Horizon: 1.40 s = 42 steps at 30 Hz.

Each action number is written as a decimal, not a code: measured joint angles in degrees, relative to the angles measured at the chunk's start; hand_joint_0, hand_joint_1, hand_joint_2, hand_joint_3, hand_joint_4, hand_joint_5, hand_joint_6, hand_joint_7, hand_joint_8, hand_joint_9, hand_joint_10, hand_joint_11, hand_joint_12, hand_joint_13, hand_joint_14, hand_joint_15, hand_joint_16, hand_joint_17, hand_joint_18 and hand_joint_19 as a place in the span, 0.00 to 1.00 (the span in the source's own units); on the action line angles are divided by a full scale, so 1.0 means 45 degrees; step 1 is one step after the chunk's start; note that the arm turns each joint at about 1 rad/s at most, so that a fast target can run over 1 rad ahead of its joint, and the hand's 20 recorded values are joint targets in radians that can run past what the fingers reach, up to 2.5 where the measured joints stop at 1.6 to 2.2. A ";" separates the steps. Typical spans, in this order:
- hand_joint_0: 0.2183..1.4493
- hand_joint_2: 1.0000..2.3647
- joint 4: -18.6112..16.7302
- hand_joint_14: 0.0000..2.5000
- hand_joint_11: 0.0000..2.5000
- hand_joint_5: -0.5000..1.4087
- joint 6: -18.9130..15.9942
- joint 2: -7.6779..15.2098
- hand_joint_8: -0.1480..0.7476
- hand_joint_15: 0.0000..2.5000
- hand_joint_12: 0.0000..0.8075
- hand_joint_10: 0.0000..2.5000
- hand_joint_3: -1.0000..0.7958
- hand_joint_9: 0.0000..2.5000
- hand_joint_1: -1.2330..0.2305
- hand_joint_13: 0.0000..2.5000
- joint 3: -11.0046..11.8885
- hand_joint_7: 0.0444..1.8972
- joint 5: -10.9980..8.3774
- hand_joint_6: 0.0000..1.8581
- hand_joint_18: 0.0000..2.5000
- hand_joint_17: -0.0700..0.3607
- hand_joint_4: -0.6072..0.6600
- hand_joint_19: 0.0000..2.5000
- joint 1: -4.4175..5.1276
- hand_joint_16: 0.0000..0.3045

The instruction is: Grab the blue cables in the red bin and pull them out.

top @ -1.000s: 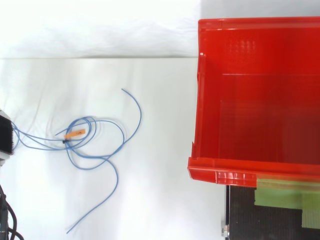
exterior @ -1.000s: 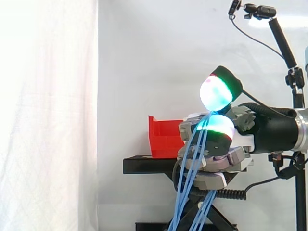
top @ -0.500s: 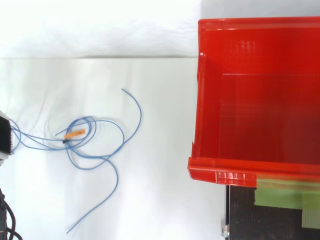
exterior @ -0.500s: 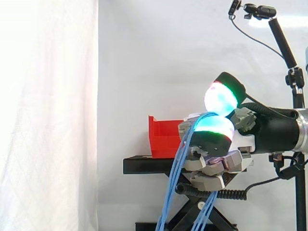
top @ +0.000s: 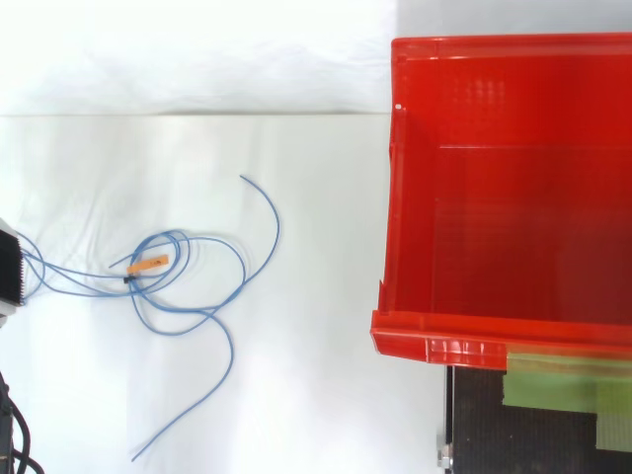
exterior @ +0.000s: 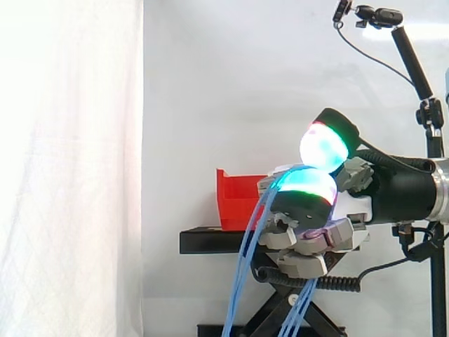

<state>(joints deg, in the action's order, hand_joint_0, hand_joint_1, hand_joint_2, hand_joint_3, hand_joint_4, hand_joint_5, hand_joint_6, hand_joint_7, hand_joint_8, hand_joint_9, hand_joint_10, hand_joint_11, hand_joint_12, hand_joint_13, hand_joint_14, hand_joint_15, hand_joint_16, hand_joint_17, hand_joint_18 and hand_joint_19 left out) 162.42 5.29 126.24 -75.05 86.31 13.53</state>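
In the side view my hand hovers in front of the black stand, level with the red bin. Its fingers are curled, with the glowing pads up front. Thin blue cables arc over the lower pad and hang down past the stand, more strands dropping beneath the palm; the hand is shut on them. From above, the blue cables lie looped on the white floor left of the red bin, an orange tag among the loops. The bin's inside shows no cable.
A camera on a black boom stands at the upper right of the side view. White curtain hangs behind and to the left. Seen from above, green tape sits on the stand below the bin, and a dark ribbed part meets the cables at the left edge.
The hanging strands have swung out to the left and now arc higher over the lower pad. The upper pad has dropped slightly. The loops on the floor have barely shifted.
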 measured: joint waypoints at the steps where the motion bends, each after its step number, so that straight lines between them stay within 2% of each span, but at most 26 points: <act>1: 0.44 0.00 0.0000 0.25 0.40 0.58 0.0005 0.0001 0.46 0.60 0.42 0.01 0.00 0.36 0.21 0.47 -0.0001 0.29 0.0000 0.35 0.35 0.43 0.60 0.44 0.0000 0.17; 8: 0.40 0.00 -0.0009 0.27 0.40 0.56 0.0033 -0.0001 0.47 0.59 0.44 0.01 0.00 0.35 0.20 0.45 0.0001 0.27 0.0016 0.38 0.35 0.44 0.62 0.43 0.0001 0.18; 27: 0.39 0.00 -0.0020 0.28 0.40 0.52 -0.0032 0.0000 0.48 0.59 0.47 0.01 0.00 0.33 0.14 0.44 -0.0002 0.24 0.0020 0.44 0.35 0.45 0.64 0.43 0.0000 0.18; 35: 0.33 0.00 -0.0020 0.36 0.39 0.56 -0.0025 -0.0001 0.49 0.53 0.50 0.01 0.00 0.34 0.27 0.43 0.0000 0.23 0.0020 0.42 0.36 0.48 0.66 0.42 0.0000 0.20; 42: 0.30 0.00 -0.0020 0.39 0.38 0.63 0.0025 -0.0005 0.50 0.51 0.52 0.01 0.00 0.35 0.34 0.43 0.0000 0.29 0.0020 0.34 0.37 0.50 0.66 0.42 0.0000 0.21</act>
<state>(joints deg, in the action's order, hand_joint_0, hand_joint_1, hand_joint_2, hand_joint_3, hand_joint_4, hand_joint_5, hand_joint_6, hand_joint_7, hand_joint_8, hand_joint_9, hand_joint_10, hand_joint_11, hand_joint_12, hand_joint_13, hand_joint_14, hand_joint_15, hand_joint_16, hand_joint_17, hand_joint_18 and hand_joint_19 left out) 162.33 5.40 126.22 -75.05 86.40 13.54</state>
